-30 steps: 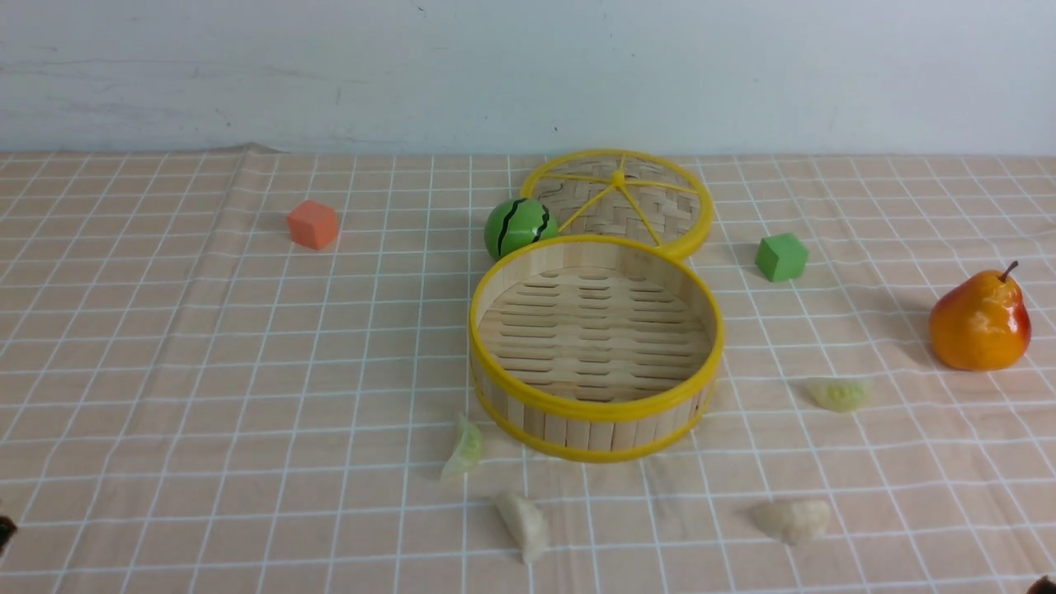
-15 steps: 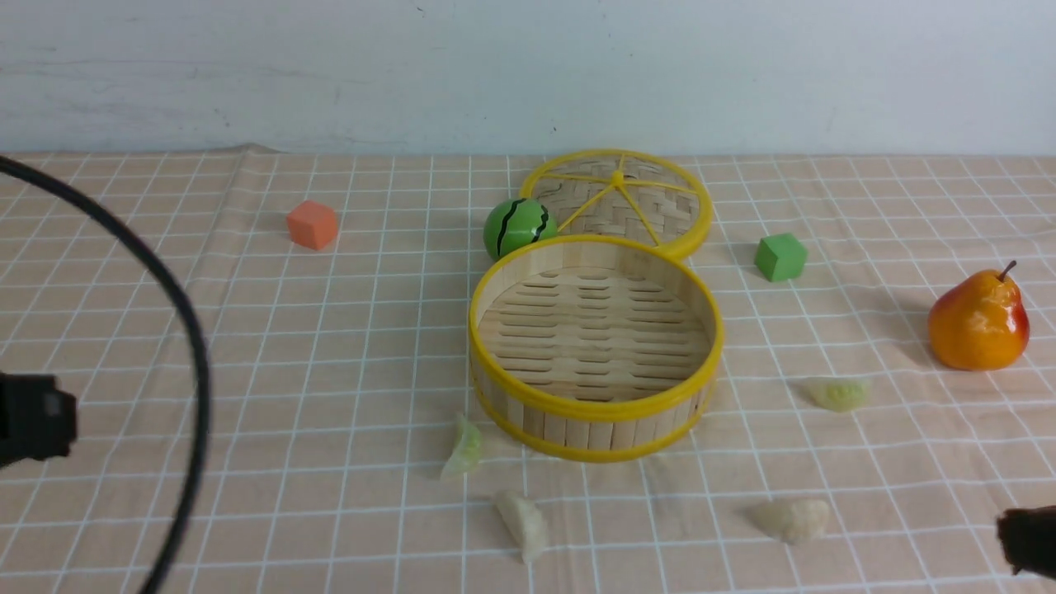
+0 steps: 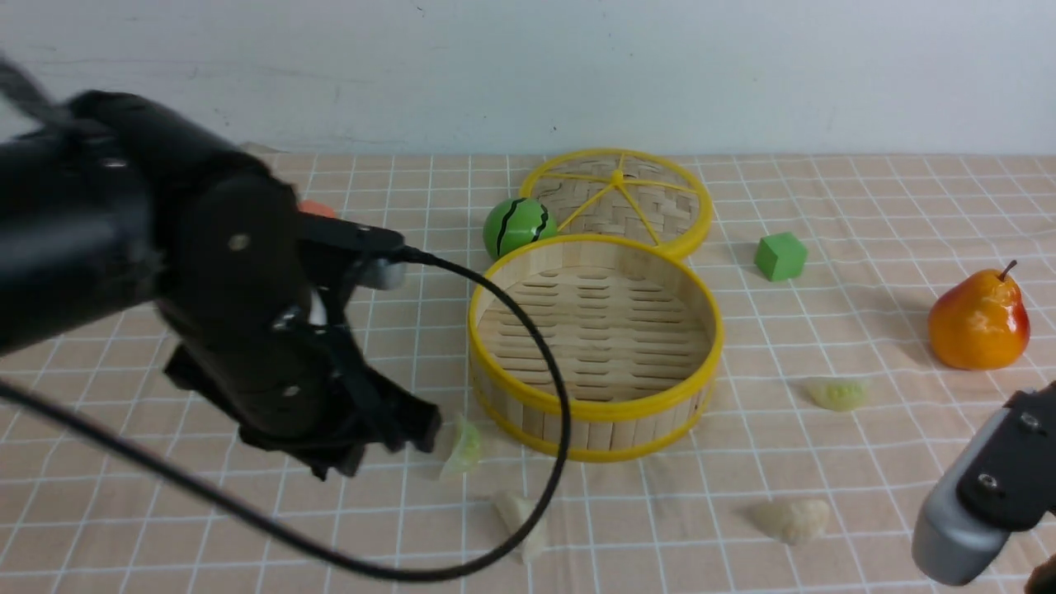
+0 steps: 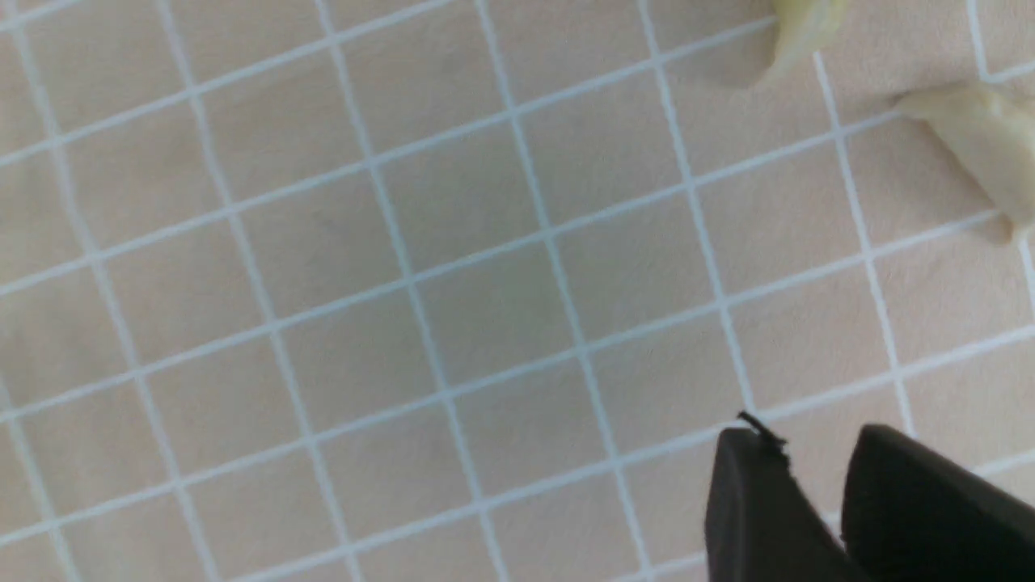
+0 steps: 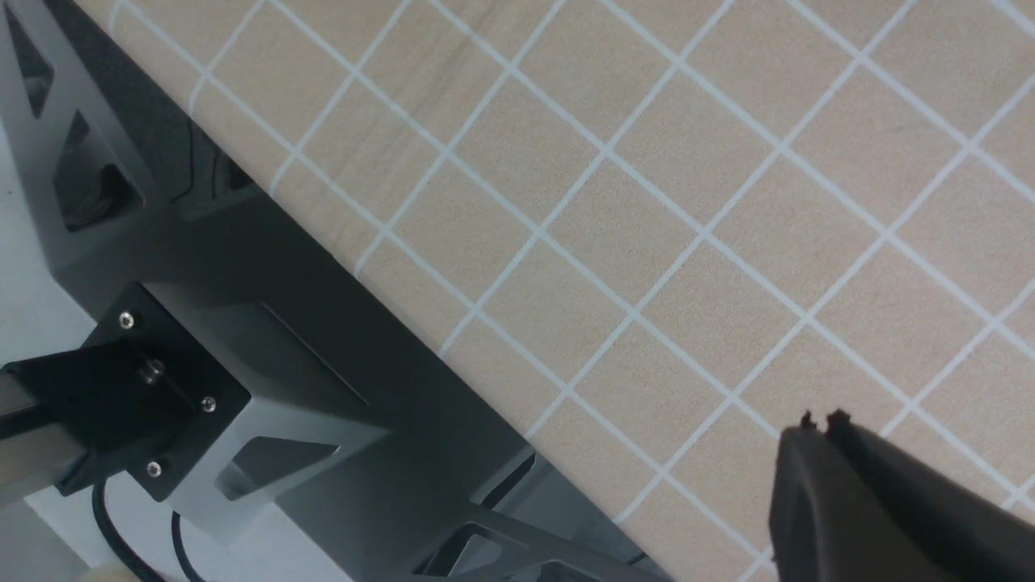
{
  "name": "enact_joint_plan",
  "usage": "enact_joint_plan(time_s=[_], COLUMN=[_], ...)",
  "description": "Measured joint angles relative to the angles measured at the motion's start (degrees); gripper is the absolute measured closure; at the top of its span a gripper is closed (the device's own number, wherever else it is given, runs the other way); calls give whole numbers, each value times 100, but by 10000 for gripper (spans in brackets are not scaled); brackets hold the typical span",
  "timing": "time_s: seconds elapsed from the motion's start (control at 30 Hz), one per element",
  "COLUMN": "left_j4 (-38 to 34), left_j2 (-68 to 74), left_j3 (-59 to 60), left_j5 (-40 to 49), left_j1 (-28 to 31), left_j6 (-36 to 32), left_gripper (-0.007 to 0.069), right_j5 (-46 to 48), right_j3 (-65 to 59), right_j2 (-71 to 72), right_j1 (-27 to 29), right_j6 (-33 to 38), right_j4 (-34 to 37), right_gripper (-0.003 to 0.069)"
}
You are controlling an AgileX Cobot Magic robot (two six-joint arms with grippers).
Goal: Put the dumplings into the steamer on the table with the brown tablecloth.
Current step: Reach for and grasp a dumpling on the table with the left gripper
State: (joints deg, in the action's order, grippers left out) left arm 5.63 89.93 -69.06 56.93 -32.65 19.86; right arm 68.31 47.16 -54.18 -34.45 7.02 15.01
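Steamer: round bamboo basket with yellow rims [image 3: 596, 346], holding nothing.
Dumplings: pale green crescent dumpling [image 3: 464, 446] at basket's 7 o'clock.
Left gripper [image 4: 817, 501]: fingers slightly parted, holding nothing.
Right gripper [image 5: 818, 428]: fingers pressed together.

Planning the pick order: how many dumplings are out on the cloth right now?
4, none in the steamer yet: a green dumpling by the left gripper, a white dumpling nearer the robot, another white one, another green one near the pear.

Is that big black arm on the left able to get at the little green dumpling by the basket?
Probably yes. The left tool is just beside the green dumpling, with only bare cloth between them; the steamer stands off to the side.
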Motion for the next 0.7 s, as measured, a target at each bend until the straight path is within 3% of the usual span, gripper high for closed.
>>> enact_joint_plan(time_s=[0.23, 0.37, 0.47, 0.57, 0.7], left_j4=[-383, -394, -353, -283, -190], left_j2=[1617, 2176, 2404, 2595, 2657], left_j3=[-859, -1126, -1219, -1262, -1275], left_j5=[-392, -741, -855, -944, -1092], left_j1=[0, 0, 0, 0, 0], left_j6=[-46, 41, 149, 221, 240], left_gripper=[120, 78, 99, 185, 431], right_j5=[0, 0, 5, 19, 1], right_j3=[0, 0, 0, 0, 0], right_j2=[250, 365, 392, 396, 396], right_j1=[-15, -15, -15, -15, -15], right_j6=[-204, -211, -211, -211, -211], right_j4=[-68, -79, -81, -111, -172], right_gripper=[659, 659, 655, 653, 649])
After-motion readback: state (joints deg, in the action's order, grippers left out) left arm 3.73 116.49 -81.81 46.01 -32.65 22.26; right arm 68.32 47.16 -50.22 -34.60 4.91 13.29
